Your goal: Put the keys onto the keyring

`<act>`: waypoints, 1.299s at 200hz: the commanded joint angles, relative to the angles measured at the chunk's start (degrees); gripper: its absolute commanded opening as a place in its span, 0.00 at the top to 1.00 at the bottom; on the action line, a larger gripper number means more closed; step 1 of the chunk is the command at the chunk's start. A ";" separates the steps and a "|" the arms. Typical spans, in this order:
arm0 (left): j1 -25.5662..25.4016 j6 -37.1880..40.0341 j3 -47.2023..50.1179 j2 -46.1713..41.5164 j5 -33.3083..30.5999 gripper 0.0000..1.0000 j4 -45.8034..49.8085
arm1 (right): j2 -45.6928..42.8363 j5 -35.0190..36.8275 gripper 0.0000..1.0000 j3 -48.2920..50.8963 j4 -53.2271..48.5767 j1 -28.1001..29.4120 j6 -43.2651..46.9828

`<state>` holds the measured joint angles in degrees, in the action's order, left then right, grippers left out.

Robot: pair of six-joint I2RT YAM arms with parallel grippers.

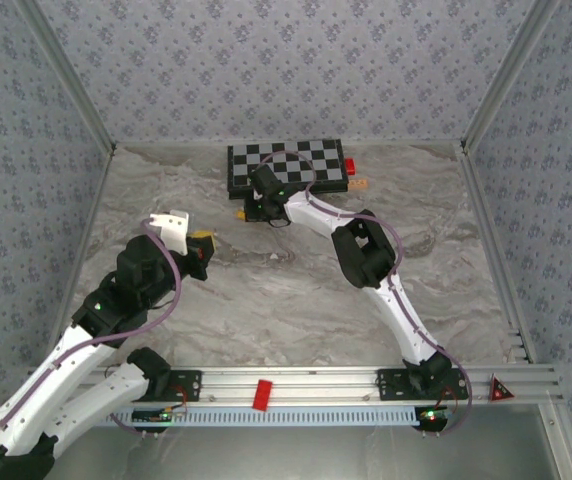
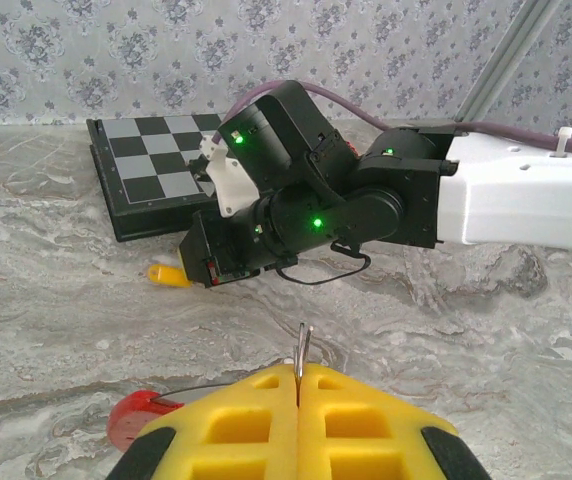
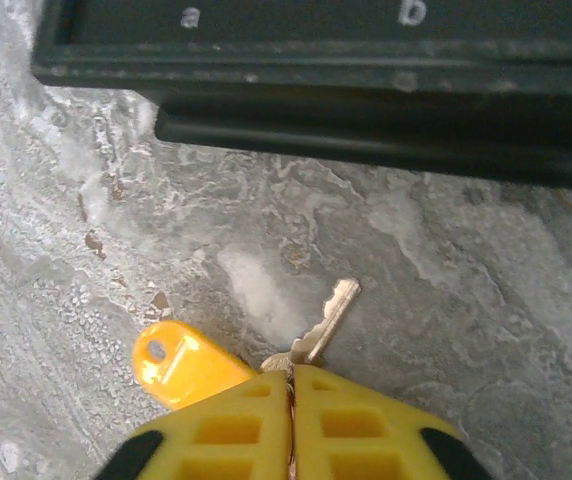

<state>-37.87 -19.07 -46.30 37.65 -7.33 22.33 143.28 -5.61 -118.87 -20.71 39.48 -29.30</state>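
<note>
One key (image 3: 326, 320) clamped in the right gripper (image 3: 291, 375), one keyring (image 2: 129, 415) clamped in the left gripper (image 2: 298, 375), one chessboard (image 1: 266, 158) behind.

My marbled grey table (image 1: 296, 300) bears a chessboard (image 1: 286, 165) at its far side. Before the board's near edge rests a key (image 3: 328, 318) with a yellow tag (image 3: 176, 362). A small orange piece (image 1: 360, 184), perhaps another key, lies off its right corner.

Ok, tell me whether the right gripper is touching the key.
Touching. In the right wrist view the right gripper is shut on the key, whose metal blade sticks out from between its fingers.
</note>
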 commanded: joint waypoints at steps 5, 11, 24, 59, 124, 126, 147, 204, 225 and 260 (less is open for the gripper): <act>0.27 0.52 -0.13 -0.39 -0.03 1.00 -1.97 | 0.81 -0.72 1.00 -1.26 -1.59 -0.22 -0.12; 0.29 0.52 -0.02 -0.38 0.04 1.00 -2.03 | 0.33 -0.72 1.00 -0.63 -1.21 -0.28 -0.08; 0.26 0.52 -0.02 -0.30 0.20 1.00 -2.11 | -1.43 -0.72 1.00 1.64 0.22 -0.22 0.06; 0.27 0.46 -0.01 -0.03 0.82 1.00 -2.04 | -10.44 -0.03 1.00 12.08 5.44 -0.28 1.00; 0.23 -0.15 -0.69 0.92 7.46 1.00 -3.31 | -34.06 2.70 1.00 39.63 10.49 -1.30 5.00; 0.24 -0.24 -0.71 1.00 7.87 1.00 -3.47 | -34.77 2.81 1.00 40.59 10.57 -1.33 5.03; -0.09 -0.66 -0.89 2.27 11.36 1.00 -4.72 | -42.67 4.88 1.00 49.66 11.05 -1.53 5.74; -7.18 0.04 -1.74 7.43 11.82 1.00 -8.47 | -61.68 10.49 1.00 69.53 10.80 -2.04 5.82; -9.46 -0.07 -2.97 9.73 11.16 1.00 -8.71 | -66.11 11.72 1.00 73.62 10.53 -2.18 5.79; -13.94 1.05 -5.82 13.91 8.76 1.00 -8.18 | -72.01 13.02 1.00 77.97 9.56 -1.71 5.02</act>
<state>-49.28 -19.07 -47.59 49.87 3.07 16.47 74.81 4.60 -43.38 -9.85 37.58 -24.34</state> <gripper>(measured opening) 0.060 0.045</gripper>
